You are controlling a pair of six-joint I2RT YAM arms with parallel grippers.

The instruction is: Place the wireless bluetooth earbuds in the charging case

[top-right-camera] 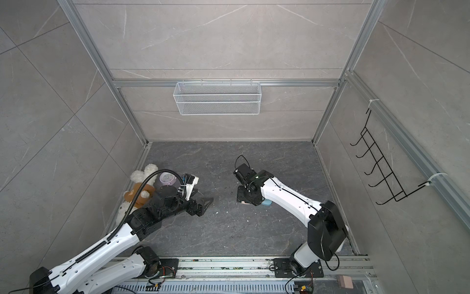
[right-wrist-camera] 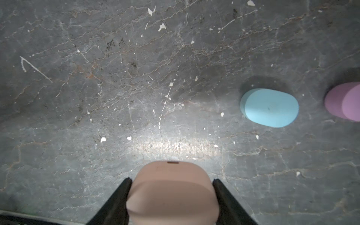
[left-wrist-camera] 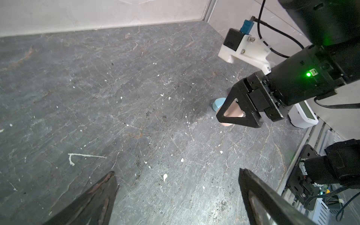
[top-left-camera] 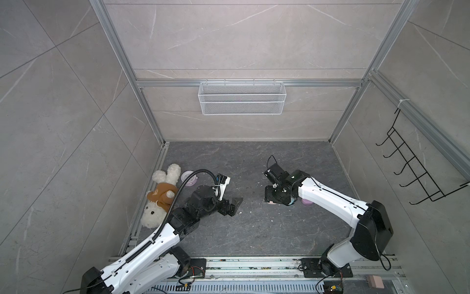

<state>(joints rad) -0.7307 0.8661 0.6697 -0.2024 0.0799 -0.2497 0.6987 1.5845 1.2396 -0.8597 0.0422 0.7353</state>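
My right gripper (right-wrist-camera: 171, 179) is shut on a peach-pink oval charging case (right-wrist-camera: 171, 194), one finger on each side, well above the dark floor. The left wrist view shows the same case (left-wrist-camera: 233, 112) inside the right gripper (left-wrist-camera: 229, 116). A light blue case (right-wrist-camera: 270, 107) and a lilac case (right-wrist-camera: 346, 103) lie shut on the floor close beside it. In both top views the arm covers most of the peach case (top-left-camera: 271, 203). My left gripper (left-wrist-camera: 176, 171) hangs open over bare floor, left of the cases (top-left-camera: 235, 206). The earbuds are out of view.
A white and brown plush toy (top-left-camera: 160, 196) lies against the left wall, with a lilac round object (top-right-camera: 167, 180) next to it. A white wire basket (top-left-camera: 241, 98) hangs on the back wall and a black hook rack (top-left-camera: 412, 168) on the right wall. White specks dot the floor.
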